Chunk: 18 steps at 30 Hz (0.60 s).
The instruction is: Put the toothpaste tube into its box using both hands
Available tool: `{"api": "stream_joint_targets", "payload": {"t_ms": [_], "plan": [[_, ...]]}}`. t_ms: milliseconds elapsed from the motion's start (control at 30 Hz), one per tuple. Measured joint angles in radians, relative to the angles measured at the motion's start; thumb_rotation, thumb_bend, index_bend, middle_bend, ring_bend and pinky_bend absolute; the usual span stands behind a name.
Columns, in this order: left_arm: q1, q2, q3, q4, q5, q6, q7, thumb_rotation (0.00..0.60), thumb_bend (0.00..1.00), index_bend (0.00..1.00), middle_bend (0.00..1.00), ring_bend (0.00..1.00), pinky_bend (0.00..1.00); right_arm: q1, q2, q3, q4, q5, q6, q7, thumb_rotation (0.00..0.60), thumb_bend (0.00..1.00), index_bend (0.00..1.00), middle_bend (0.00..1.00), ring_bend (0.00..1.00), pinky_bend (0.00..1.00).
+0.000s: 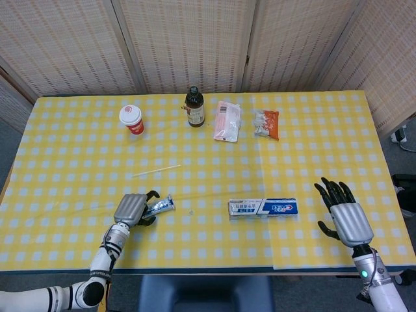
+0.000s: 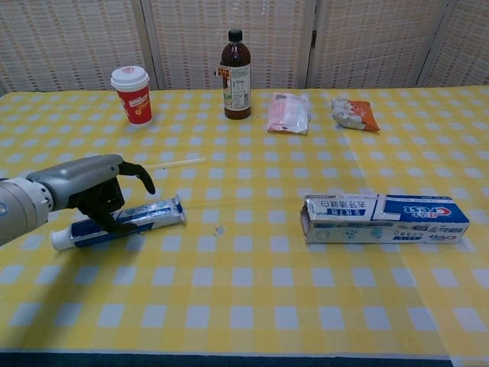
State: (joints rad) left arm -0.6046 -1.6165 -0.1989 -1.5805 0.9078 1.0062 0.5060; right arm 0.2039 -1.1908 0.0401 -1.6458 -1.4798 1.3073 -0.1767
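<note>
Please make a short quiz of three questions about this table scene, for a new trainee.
1. True or false: the toothpaste tube is already inside the toothpaste box.
2. Which hand is over the tube? A) the left hand B) the right hand C) both
3. Fill in: the open end of the box faces toward the ____.

Key: 1. False, the tube lies on the table, apart from the box. 2. A, the left hand is over the tube's middle part, while the right hand is open, to the right of the box. 3. tube.
</note>
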Motion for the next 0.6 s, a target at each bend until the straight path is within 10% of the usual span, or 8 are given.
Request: {"api": "stream_joint_targets", "payload": {"t_ms": [600], "plan": [[-0.042, 0.003, 0.046, -0.032, -0.070, 0.002, 0.045, 0.600, 0.34, 0.45, 1.00, 1.00, 1.00, -0.002, 0.003, 0.002, 0.000, 0.001, 0.014, 0.014, 0.600, 0.32, 0.00, 0.00, 0.00, 0.00]]}}
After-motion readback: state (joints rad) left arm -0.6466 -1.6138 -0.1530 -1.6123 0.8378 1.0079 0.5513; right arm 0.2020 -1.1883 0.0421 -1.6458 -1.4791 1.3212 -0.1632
